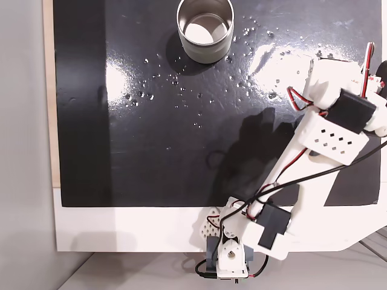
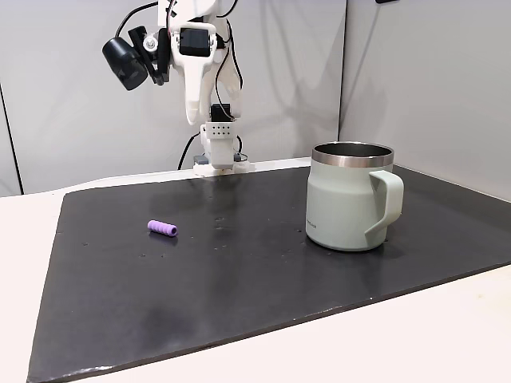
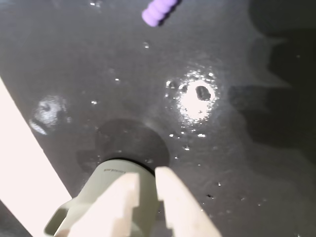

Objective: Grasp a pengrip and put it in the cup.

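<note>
The pengrip (image 2: 162, 228) is a small light-purple ribbed tube lying on the black mat, left of the cup in a fixed view. It also lies at the top edge of the wrist view (image 3: 159, 11). The grey-green metal cup (image 2: 348, 197) stands upright with its handle to the right in that view, and sits at the mat's top edge in the other fixed view (image 1: 205, 30). My gripper (image 1: 219, 232) is raised high over the mat's near edge, not far from either. In the wrist view the gripper (image 3: 147, 175) shows a narrow gap with nothing in it, and the cup (image 3: 89, 197) lies behind its fingers.
A black mat (image 1: 151, 151) covers a white table (image 1: 121, 229), with shiny specks and glare spots on it. The arm's base (image 2: 217, 148) stands at the mat's far edge. A grey wall rises behind it.
</note>
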